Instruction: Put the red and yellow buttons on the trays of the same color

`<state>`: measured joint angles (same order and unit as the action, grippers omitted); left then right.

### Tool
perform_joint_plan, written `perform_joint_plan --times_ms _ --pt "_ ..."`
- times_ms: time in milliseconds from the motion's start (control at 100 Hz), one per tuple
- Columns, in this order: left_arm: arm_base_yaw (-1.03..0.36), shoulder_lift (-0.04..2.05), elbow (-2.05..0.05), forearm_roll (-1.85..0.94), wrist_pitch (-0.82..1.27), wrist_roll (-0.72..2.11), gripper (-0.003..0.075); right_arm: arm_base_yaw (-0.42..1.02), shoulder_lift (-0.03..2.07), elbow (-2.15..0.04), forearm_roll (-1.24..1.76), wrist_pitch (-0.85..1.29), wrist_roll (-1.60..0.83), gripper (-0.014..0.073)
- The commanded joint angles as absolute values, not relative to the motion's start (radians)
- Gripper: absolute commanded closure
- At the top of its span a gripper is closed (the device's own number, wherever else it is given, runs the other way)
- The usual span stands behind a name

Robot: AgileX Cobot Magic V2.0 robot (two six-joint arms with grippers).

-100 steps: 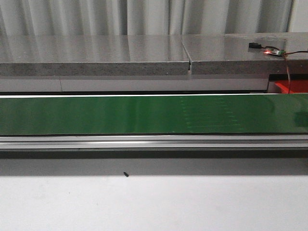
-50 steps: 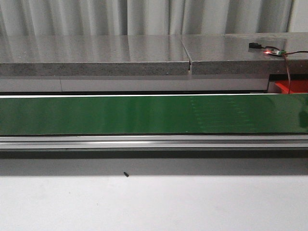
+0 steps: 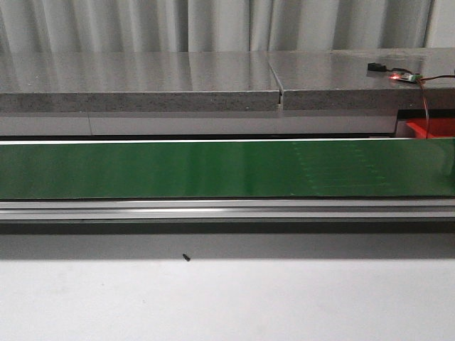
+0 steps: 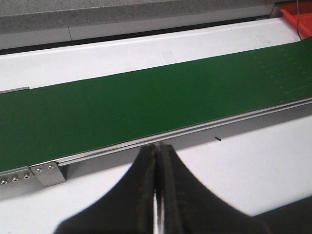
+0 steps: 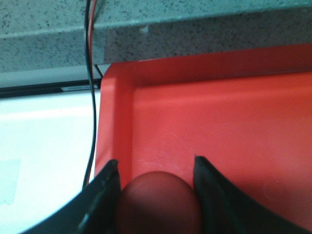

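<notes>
In the right wrist view my right gripper (image 5: 156, 163) hangs over the red tray (image 5: 234, 117), near its corner. Its fingers (image 5: 102, 195) are closed on a dark red button (image 5: 158, 202), which touches both of them. In the left wrist view my left gripper (image 4: 157, 146) is shut and empty, above the white table just in front of the green conveyor belt (image 4: 146, 102). No yellow button or yellow tray is in view. Neither gripper shows in the front view; a corner of the red tray (image 3: 434, 128) shows at the far right there.
The green belt (image 3: 213, 170) runs across the front view with an aluminium rail (image 3: 213, 208) along its near side. A grey stone ledge (image 3: 142, 82) lies behind it, carrying a small circuit board (image 3: 402, 75). Black and red wires (image 5: 90, 97) hang beside the tray.
Faint pale marks on the belt have drifted to the right, so the belt is running. Nothing else in the front view has moved.
</notes>
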<state>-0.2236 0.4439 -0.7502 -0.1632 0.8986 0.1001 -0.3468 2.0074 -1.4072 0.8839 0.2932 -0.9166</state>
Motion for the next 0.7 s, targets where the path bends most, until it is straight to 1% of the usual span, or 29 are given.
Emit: perform_joint_plan --times_ms 0,160,230,400,450,510,690 --pt "-0.231 0.451 -0.774 -0.177 0.831 0.091 0.0739 -0.352 1.966 -1.445 0.91 0.261 -0.918 0.0366" --pt "-0.231 0.451 -0.774 -0.177 0.831 0.091 0.0739 -0.352 1.979 -1.445 0.913 0.265 -0.918 0.0305" --pt "-0.231 0.451 -0.774 -0.177 0.831 0.091 0.0738 -0.352 1.979 -1.445 0.913 0.269 -0.918 0.026" --pt "-0.231 0.451 -0.774 -0.177 0.831 0.091 0.0739 -0.352 1.979 -1.445 0.913 0.269 -0.918 0.0066" --pt "-0.231 0.451 -0.774 -0.177 0.831 0.091 0.0739 -0.352 1.977 -1.445 0.913 0.268 -0.918 0.0028" --pt "-0.231 0.451 -0.774 -0.177 0.831 0.091 0.0739 -0.352 1.975 -1.445 0.913 0.265 -0.918 0.0011" --pt "-0.231 0.451 -0.774 -0.177 0.831 0.091 0.0739 -0.352 1.944 -1.445 0.913 0.291 -0.918 0.0011"
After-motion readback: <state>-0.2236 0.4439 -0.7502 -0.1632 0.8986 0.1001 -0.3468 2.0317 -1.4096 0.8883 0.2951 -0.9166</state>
